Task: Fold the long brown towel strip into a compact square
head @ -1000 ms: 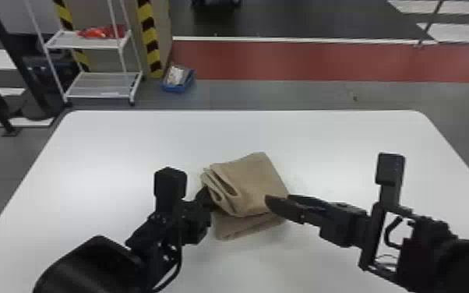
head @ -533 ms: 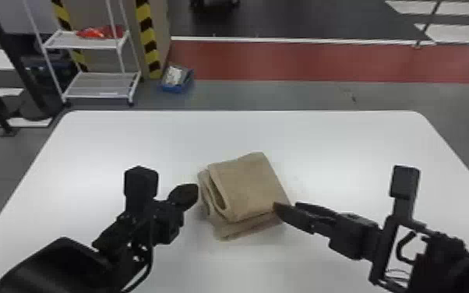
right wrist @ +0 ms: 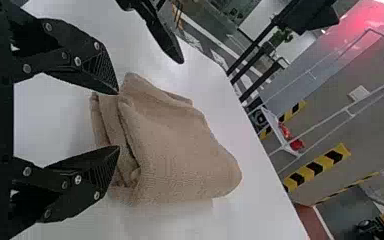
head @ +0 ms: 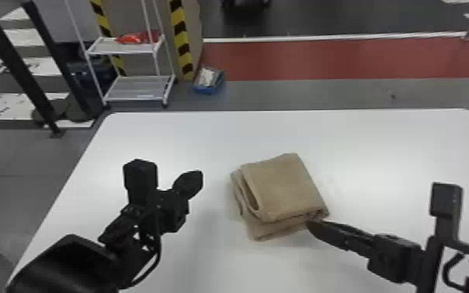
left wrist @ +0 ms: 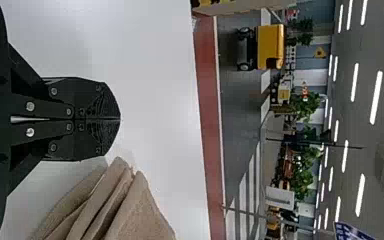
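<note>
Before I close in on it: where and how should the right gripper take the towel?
Probably by the near right corner of the towel, from its right side: stacked layer edges show there, beside the open right gripper. The fingers spread sideways, so I'd turn the wrist to pinch the layers from above and below.

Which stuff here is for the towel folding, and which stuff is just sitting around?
For the folding:
- brown towel
- left pincer, shut
- right pincer, open by the towel
- white table under the towel

Just sitting around:
- white rack behind the table
- something red on the rack
- blue box on the floor
</note>
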`<state>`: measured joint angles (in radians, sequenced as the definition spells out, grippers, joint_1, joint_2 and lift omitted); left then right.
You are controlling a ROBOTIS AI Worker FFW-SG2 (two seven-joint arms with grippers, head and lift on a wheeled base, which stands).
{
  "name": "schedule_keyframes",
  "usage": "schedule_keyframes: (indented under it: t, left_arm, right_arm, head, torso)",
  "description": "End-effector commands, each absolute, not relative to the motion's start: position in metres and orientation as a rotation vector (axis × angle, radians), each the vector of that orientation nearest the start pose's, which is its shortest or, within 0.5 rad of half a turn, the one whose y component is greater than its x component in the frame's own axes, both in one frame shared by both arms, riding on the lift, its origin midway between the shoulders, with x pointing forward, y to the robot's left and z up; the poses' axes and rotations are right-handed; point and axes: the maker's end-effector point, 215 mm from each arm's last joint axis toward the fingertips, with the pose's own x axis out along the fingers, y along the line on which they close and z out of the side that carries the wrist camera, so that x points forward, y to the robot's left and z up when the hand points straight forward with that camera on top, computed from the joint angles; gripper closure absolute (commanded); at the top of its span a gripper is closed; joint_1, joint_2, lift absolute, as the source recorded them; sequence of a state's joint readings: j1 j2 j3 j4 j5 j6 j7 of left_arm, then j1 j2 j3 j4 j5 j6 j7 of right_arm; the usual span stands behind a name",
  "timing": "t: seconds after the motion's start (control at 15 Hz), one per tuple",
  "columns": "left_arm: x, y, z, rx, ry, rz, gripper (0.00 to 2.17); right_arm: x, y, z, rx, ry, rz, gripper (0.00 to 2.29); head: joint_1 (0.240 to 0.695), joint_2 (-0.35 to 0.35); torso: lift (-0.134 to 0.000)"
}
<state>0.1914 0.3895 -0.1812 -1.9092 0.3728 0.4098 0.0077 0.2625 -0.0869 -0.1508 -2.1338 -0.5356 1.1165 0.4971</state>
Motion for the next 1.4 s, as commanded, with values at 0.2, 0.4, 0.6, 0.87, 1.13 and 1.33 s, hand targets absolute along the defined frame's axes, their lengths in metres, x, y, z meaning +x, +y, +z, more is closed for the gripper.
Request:
schedule_keyframes:
  t: [0.2, 0.4, 0.6, 0.87, 1.13, 1.33]
  left_arm:
    - [0.510, 0.195, -0.406, 0.000, 0.344, -0.282, 2.06]
    - [0.511, 0.195, -0.403, -0.003, 0.334, -0.279, 2.06]
    - [0.511, 0.194, -0.402, -0.009, 0.333, -0.278, 2.06]
    - [0.511, 0.192, -0.403, -0.010, 0.333, -0.284, 2.06]
    - [0.510, 0.189, -0.401, -0.014, 0.329, -0.292, 2.06]
    - [0.510, 0.188, -0.402, -0.016, 0.331, -0.293, 2.06]
  right_arm:
    - [0.399, -0.136, -0.424, 0.500, 0.732, 0.591, 1.90]
    - [0.415, -0.141, -0.429, 0.468, 0.714, 0.574, 1.90]
    - [0.442, -0.142, -0.439, 0.439, 0.705, 0.559, 1.90]
    - [0.488, -0.136, -0.430, 0.406, 0.678, 0.556, 1.90]
    - [0.533, -0.127, -0.421, 0.374, 0.682, 0.556, 1.90]
    - [0.573, -0.120, -0.414, 0.370, 0.653, 0.560, 1.90]
  head:
    - [0.695, 0.091]
    - [0.695, 0.077]
    - [0.695, 0.066]
    - [0.695, 0.060]
    - [0.695, 0.060]
    - [0.695, 0.067]
  torso:
    - [-0.120]
    - [-0.120]
    - [-0.120]
    - [-0.120]
    - [-0.120]
    - [-0.120]
